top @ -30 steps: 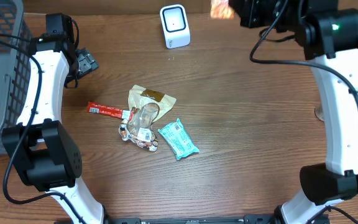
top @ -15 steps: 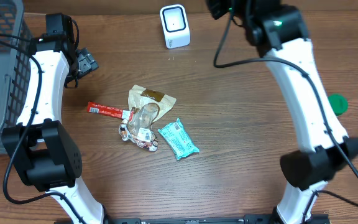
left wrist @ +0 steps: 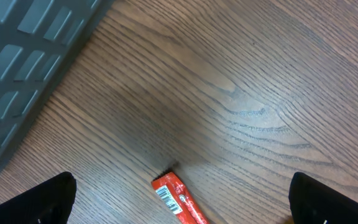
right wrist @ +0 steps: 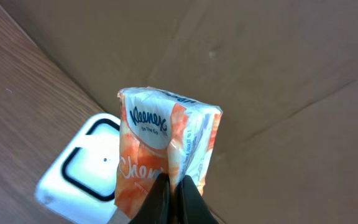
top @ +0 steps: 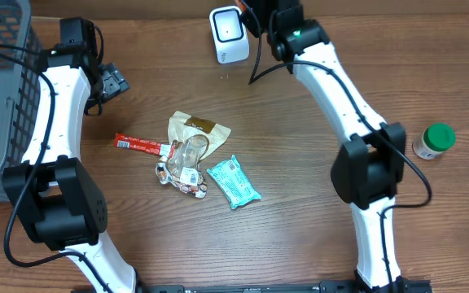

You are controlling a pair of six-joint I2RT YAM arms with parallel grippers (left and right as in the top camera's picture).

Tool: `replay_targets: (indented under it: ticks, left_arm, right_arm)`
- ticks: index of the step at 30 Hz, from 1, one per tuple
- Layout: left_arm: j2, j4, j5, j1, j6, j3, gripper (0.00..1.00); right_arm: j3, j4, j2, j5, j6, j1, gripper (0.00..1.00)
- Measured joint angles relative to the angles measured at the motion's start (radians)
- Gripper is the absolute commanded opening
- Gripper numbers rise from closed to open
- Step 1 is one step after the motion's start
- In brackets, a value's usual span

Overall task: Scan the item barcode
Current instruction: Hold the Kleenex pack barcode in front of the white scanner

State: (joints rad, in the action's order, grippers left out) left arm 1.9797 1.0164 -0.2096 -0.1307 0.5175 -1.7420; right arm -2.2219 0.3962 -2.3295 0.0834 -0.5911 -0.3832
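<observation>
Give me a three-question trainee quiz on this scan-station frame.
1. True or false: the right tool is shut on the orange-and-white Kleenex tissue pack.
2. The pack is held close to which thing? A) grey mesh basket B) white box-shaped barcode scanner C) teal snack packet
3. Fill in: the left tool has its jaws ____.
Key: 1 true; 2 B; 3 open.
</observation>
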Motion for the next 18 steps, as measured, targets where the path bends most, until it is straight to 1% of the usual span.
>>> replay_targets:
  ticks: [7, 18]
  left_arm:
    - [0.0, 0.0, 0.0, 0.0, 0.0, 0.0, 1.0]
    - [0.0, 0.0, 0.0, 0.0, 0.0, 0.0, 1.0]
  right_arm:
    - [0.001, -0.133, -0.084, 0.016, -0.012, -0.001, 0.04]
    - [0.001, -0.198, -0.164, 0.059, -0.02, -0.019, 0.04]
